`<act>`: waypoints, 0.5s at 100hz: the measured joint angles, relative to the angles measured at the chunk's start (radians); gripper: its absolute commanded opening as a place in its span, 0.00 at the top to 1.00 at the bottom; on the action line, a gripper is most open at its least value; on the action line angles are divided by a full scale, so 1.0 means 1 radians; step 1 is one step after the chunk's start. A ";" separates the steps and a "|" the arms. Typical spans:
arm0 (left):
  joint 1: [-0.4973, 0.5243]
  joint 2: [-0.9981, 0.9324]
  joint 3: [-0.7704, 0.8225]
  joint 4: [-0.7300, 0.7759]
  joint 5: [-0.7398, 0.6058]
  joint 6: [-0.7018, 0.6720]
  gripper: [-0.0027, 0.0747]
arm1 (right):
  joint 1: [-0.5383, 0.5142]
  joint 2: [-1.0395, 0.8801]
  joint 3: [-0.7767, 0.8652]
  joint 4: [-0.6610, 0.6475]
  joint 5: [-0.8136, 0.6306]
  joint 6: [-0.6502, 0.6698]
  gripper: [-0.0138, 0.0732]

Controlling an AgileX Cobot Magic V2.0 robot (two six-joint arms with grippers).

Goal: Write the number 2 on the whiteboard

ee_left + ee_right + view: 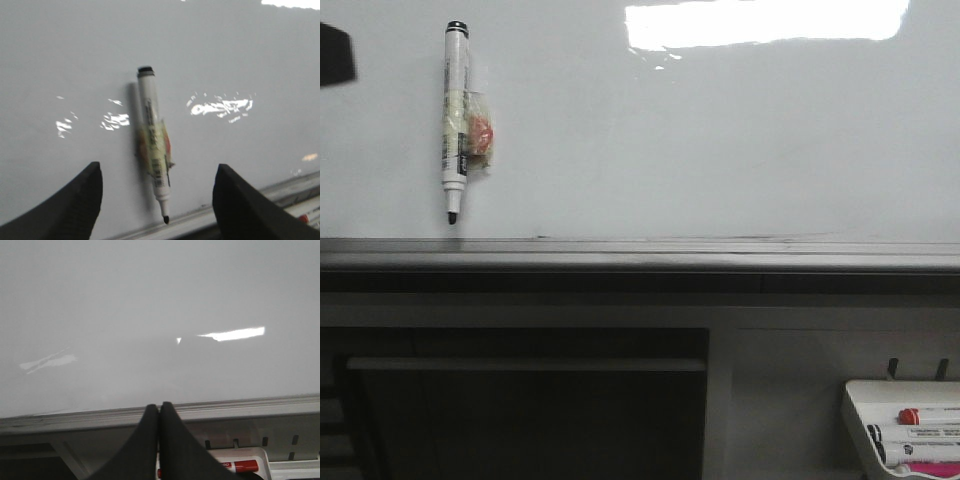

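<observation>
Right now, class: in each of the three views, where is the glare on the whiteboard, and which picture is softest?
Front view: a broad bright patch at the top of the whiteboard. Left wrist view: broken glints either side of the marker, which looks slightly blurred. Right wrist view: one thin streak; hazy, softest overall.

Below the board you see a grey ledge (640, 255) running the full width, with a dark band under it. Lower left sits a dark recessed opening (520, 410) crossed by a pale horizontal bar (525, 365). At lower right a white tray (905, 430) holds markers (920, 436). A bright glare patch (765, 22) shows overhead lighting.
</observation>
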 measured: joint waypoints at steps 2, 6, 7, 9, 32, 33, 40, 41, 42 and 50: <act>-0.012 0.031 0.000 0.000 -0.017 0.000 0.40 | 0.000 0.000 0.000 0.000 0.000 0.000 0.90; -0.032 0.091 -0.002 0.000 -0.046 0.000 0.40 | 0.000 0.000 0.000 0.000 0.000 0.000 0.90; -0.034 0.100 -0.002 -0.003 -0.051 -0.002 0.40 | 0.000 0.000 0.000 0.000 0.000 0.000 0.90; -0.042 0.128 -0.004 -0.008 -0.065 -0.006 0.40 | 0.000 0.000 0.000 0.000 0.000 0.000 0.90; -0.083 0.351 -0.071 -0.059 -0.177 -0.098 0.41 | 0.000 0.000 0.000 0.000 0.000 0.000 0.90; -0.083 0.356 -0.079 -0.062 -0.176 -0.101 0.42 | 0.000 0.000 0.000 0.000 0.000 0.000 0.90; -0.086 0.406 -0.118 -0.081 -0.189 -0.104 0.47 | 0.000 0.000 0.000 0.000 -0.002 0.000 0.90; -0.086 0.416 -0.121 -0.083 -0.191 -0.104 0.48 | 0.000 0.000 0.000 0.000 -0.002 0.000 0.90; -0.086 0.421 -0.128 -0.086 -0.191 -0.104 0.49 | 0.000 0.000 0.000 0.000 -0.002 0.000 0.90; -0.086 0.473 -0.160 -0.130 -0.198 -0.106 0.63 | 0.000 0.000 0.000 0.000 -0.003 0.000 0.90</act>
